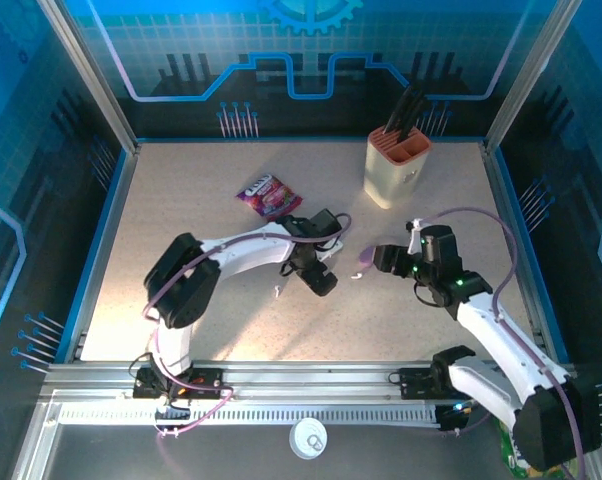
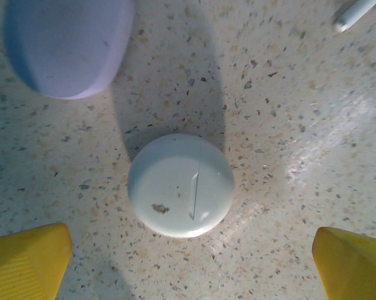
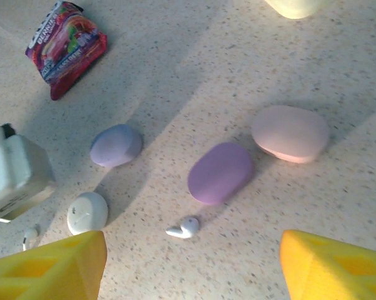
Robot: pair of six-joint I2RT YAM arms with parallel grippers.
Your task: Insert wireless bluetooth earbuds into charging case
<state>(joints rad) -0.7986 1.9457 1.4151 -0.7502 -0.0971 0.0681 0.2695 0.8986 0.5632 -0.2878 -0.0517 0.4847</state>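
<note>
A white earbud (image 3: 183, 227) lies on the table just ahead of my open right gripper (image 3: 193, 250), between the lines of its yellow fingers and apart from them. Beyond the earbud sit a purple case (image 3: 220, 172) and a pink case (image 3: 290, 133). Further left are a lilac case (image 3: 116, 145), a round white case (image 3: 87, 212) and a second white earbud (image 3: 30, 235). My left gripper (image 2: 189, 253) hangs open straight above the round white case (image 2: 180, 185), its fingers apart from it, with the lilac case (image 2: 66, 44) behind. From above, the two grippers (image 1: 323, 280) (image 1: 381, 260) face each other at mid-table.
A red snack packet (image 1: 269, 195) lies toward the back of the table. A beige holder with an orange top and dark handles (image 1: 398, 165) stands at the back right. Frame posts and blue walls close in the table on three sides.
</note>
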